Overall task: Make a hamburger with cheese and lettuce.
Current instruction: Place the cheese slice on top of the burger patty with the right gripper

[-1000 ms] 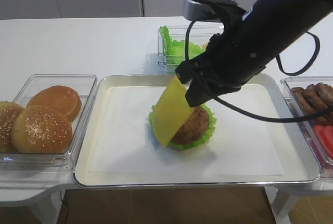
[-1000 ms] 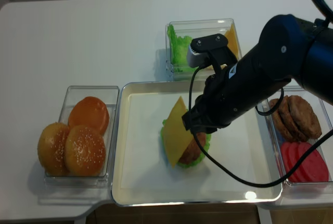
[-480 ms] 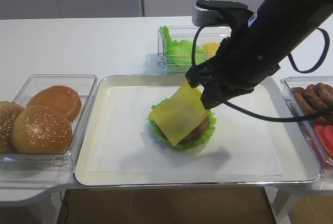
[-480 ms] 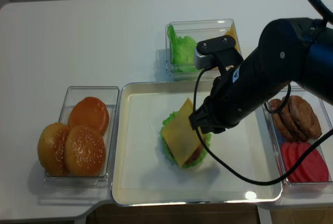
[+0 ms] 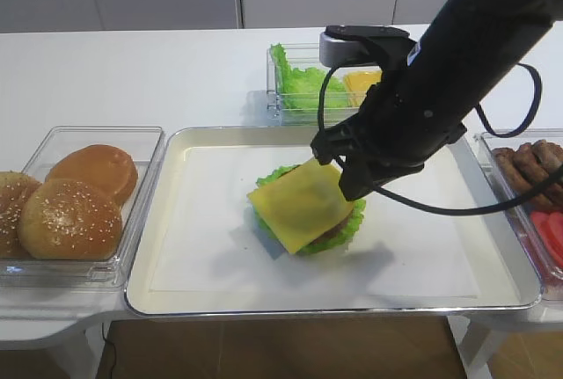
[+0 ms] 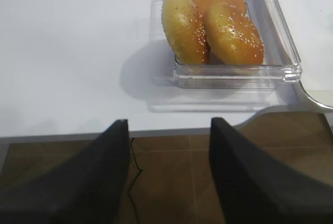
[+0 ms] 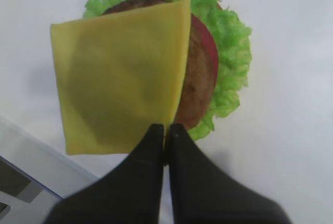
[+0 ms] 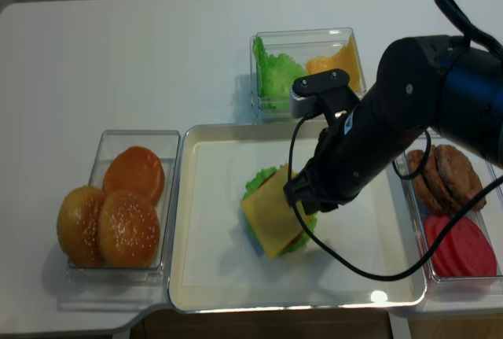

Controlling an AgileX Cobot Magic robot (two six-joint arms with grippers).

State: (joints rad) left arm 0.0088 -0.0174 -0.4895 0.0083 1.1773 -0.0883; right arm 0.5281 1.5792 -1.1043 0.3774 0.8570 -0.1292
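Laying the cheese (image 7: 118, 73) on the hamburger (image 5: 330, 221), mid tray (image 5: 167, 221). Right claw (image 7: 165, 130) pinched tight on the cheese corner, slice sticking out past the lettuce (image 7: 229, 52). Next, probably: slide over the patty, then let go.

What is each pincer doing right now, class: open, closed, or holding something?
Left pincer: open, holding nothing.
Right pincer: closed on the edge of the cheese, over the hamburger.
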